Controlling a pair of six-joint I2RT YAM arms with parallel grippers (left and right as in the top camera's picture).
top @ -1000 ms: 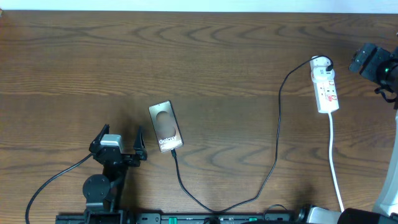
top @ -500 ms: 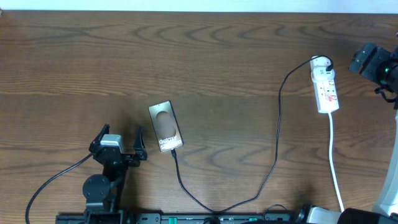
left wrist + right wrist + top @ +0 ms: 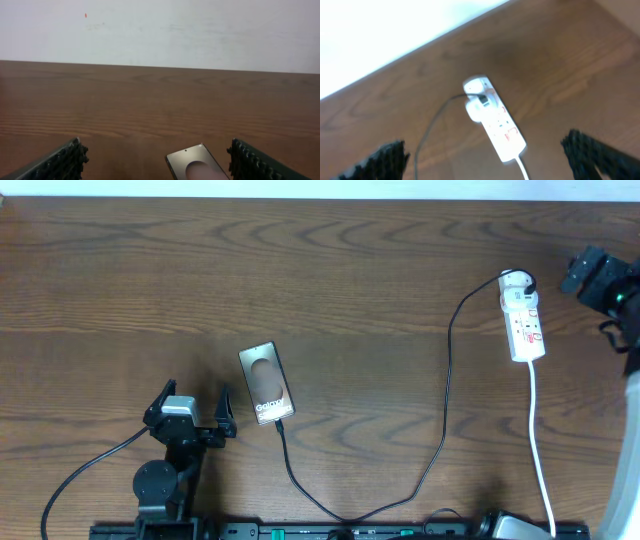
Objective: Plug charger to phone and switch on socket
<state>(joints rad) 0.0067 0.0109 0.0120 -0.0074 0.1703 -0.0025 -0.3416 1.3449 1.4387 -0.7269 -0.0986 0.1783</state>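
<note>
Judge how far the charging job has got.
Done, apparently: the cable meets the phone at its lower edge and runs to the power strip. In hand: nothing; left gripper and right gripper are open, the right near the strip. Left: switching the strip on; state unreadable.

there was one phone (image 3: 266, 383), on one wooden table (image 3: 350, 270). one charger (image 3: 446, 380) was counted, a single long thin black cable. there was one socket (image 3: 524, 328), with one white plug head (image 3: 515, 280) and one white cord (image 3: 538, 450). the grippers numbered two, the left gripper (image 3: 195, 396) and the right gripper (image 3: 590, 272), and each wrist view showed two fingers.
</note>
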